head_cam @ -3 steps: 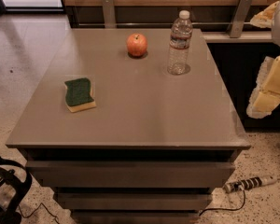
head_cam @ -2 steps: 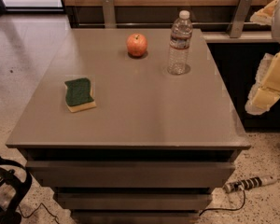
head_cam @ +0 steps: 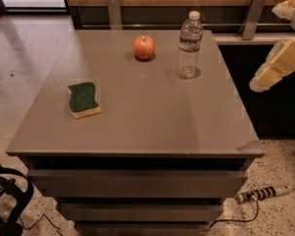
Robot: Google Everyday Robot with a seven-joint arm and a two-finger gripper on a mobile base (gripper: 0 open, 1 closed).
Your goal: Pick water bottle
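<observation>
On table [head_cam: 152,122], water bottle [head_cam: 189,45] upright, well apart from tool [head_cam: 265,45] beyond right edge; tool wide open, empty.

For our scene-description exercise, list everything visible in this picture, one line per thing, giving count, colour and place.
water bottle: one, clear with white cap and red-and-white label, upright, far right of the table top.
apple: one, red-orange, far middle of the table top, left of the bottle and apart from it.
sponge: one, green over yellow, left side of the table top.
table: one, grey-brown, centre of view.
metal brackets: two, grey, on the wall behind the table.
corded strip: one, pale, on the floor at lower right.
black strapped object: one, on the floor at lower left.
gripper: one, cream, at the right edge, off the table, clear of the bottle.
</observation>
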